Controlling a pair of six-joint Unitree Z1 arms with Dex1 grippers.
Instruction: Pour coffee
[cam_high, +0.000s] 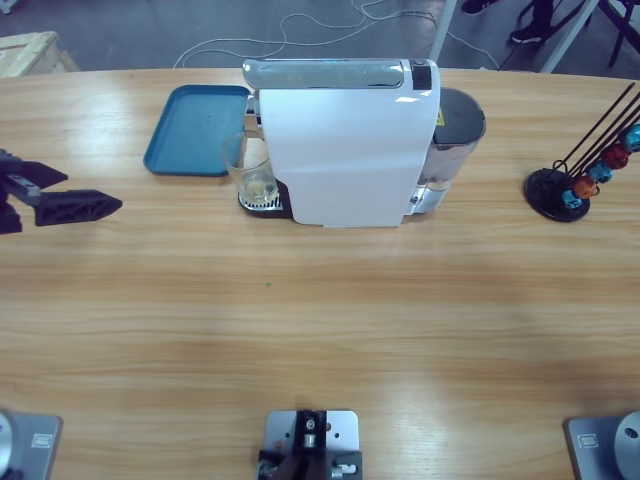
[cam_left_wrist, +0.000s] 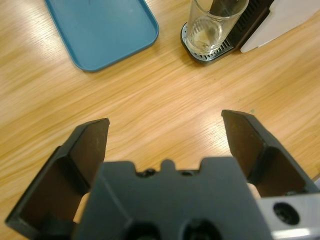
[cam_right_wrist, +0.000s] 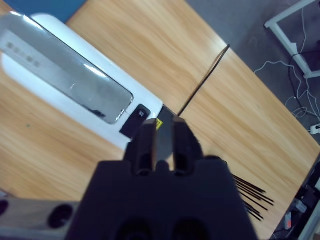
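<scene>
Notably, your right gripper (cam_right_wrist: 162, 137) sat above the machine (cam_high: 345, 150), jaws nearly closed, unseen from above. Your left gripper (cam_left_wrist: 165, 135) gaped wide, empty. No coffee showed in the glass (cam_high: 250, 170) beside the tray (cam_high: 195, 130).

One glass (cam_high: 252, 170), one tray (cam_high: 193, 128), one machine (cam_high: 345, 140)

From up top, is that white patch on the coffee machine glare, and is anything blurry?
High view: yes, glare on the coffee machine top and side. Left wrist view: the left gripper is soft up close, the glass sharper. Right wrist view: the right gripper is blurred.
</scene>
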